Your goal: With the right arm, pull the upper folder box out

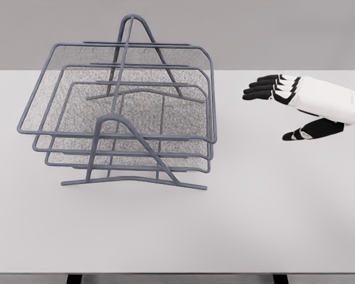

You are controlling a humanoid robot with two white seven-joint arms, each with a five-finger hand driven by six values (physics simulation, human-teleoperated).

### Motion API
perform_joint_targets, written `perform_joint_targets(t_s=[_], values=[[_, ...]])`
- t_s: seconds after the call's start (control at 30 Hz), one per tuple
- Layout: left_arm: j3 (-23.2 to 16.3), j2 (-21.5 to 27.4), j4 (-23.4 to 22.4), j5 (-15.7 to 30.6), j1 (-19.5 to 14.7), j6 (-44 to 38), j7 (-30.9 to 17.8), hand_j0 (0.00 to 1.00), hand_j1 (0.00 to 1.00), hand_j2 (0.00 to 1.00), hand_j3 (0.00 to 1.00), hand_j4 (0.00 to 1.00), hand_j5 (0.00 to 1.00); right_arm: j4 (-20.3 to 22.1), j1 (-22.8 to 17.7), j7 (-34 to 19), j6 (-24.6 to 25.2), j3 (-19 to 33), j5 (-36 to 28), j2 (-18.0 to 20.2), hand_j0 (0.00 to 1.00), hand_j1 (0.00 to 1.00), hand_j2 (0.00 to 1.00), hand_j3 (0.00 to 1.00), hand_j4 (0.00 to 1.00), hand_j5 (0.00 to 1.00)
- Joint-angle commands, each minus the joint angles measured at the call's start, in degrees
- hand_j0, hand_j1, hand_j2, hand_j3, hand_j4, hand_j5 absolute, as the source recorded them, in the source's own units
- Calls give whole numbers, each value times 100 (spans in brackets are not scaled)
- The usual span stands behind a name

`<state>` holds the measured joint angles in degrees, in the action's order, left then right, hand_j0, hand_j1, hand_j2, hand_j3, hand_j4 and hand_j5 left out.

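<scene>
A grey wire-mesh tray rack [121,118] stands on the white table [254,225], filling the nine-to-eleven o'clock part of the view, with three stacked trays hung in a bent-rod frame [125,56]. The upper folder box [77,71] is the topmost tray, at about eleven o'clock, its rim a thick rounded rod and its floor a fine mesh. It looks stiff and light, so it should slide rather than flex, though the smooth rod may slip under smooth fingertips, and the whole rack seems light enough to drag along if the pull is not straight. The best hold appears to be the rim rod on the tray's right side [213,89], the edge nearest the hand, or the near front rod [106,135]; which way the tray runs in its frame is hard to read from this angle. At about two to three o'clock, well apart from the rack, the right hand [290,103] hovers above the table with its dark fingers [263,89] stretched flat toward the rack and the thumb [310,130] hanging below, spread and holding nothing. The left arm does not show.
</scene>
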<state>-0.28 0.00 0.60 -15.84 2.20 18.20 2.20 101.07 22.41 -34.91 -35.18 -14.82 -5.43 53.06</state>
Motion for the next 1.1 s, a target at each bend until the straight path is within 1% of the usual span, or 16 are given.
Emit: perform_joint_targets(t_s=[0.0, 0.03, 0.07, 0.1, 0.13, 0.17, 0.27, 0.3, 0.37, 0.57, 0.67, 0.73, 0.77, 0.87, 0.97, 1.07], values=[[1, 0, 2, 2, 0, -1, -1, 100, 100, 100, 100, 100, 100, 9, 0, -9, 18, -3, 15, -6, 100, 100, 100, 100, 100, 100], [1, 0, 2, 2, 0, -1, -1, 100, 100, 100, 100, 100, 100, 9, 17, -9, 18, 5, 155, -24, 100, 100, 100, 100, 100, 100], [1, 0, 2, 2, 0, 8, -1, 100, 100, 100, 100, 100, 100, 9, 0, -9, 18, 303, 314, -164, 100, 100, 100, 100, 100, 100], [1, 0, 2, 2, 0, -1, -1, 100, 100, 100, 100, 100, 100, 9, -18, -9, 18, 462, 779, -577, 100, 100, 100, 100, 100, 100], [1, 0, 2, 2, 0, 8, -1, 100, 100, 100, 100, 100, 100, -26, 26, -9, 18, 454, 1211, -621, 100, 100, 100, 100, 100, 100], [1, 0, 2, 2, 0, -1, -1, 100, 100, 100, 100, 100, 100, -70, 105, -9, 18, 436, 1264, -586, 100, 100, 100, 100, 100, 100], [1, 0, 2, 2, 0, -1, -1, 100, 100, 100, 100, 100, 100, -237, 237, -9, 18, 208, 1351, -613, 100, 100, 100, 100, 100, 100], [1, 0, 2, 2, 0, -1, -1, 100, 100, 100, 100, 100, 100, -412, 334, -9, 18, 111, 1351, -639, 100, 100, 100, 100, 100, 100], [1, 0, 2, 2, 0, -1, -1, 100, 100, 100, 100, 100, 100, -500, 720, -9, 18, -469, 1343, -735, 100, 100, 100, 100, 100, 100], [1, 0, 2, 2, 0, -1, -1, 100, 100, 100, 100, 100, 100, -606, 888, -9, 18, -812, 1351, -1017, 100, 100, 100, 100, 100, 100], [1, 0, 2, 2, 0, -1, -1, 100, 100, 100, 100, 100, 100, -694, 1204, -9, 18, -1075, 1351, -1201, 100, 100, 100, 100, 100, 100], [1, 0, 2, 2, 0, -1, -1, 100, 100, 100, 100, 100, 100, -694, 1380, -9, 18, -1093, 1343, -1202, 100, 100, 100, 100, 100, 100], [1, 0, 2, 2, 0, -1, -1, 100, 100, 100, 100, 100, 100, -703, 1371, -9, 18, -1146, 1351, -1307, 100, 100, 100, 100, 100, 100], [1, 0, 2, 2, 0, -1, -1, 100, 100, 100, 100, 100, 100, -799, 1380, -9, 18, -1418, 1360, -1325, 100, 100, 100, 100, 100, 100], [1, 0, 2, 2, 0, -1, -1, 100, 100, 100, 100, 100, 100, -808, 1380, -9, 18, -1489, 1589, -1456, 100, 100, 100, 100, 100, 100], [1, 0, 2, 2, 0, -1, -1, 100, 100, 100, 100, 100, 100, -1177, 1309, -9, 18, -1541, 1598, -1474, 100, 100, 100, 100, 100, 100]])
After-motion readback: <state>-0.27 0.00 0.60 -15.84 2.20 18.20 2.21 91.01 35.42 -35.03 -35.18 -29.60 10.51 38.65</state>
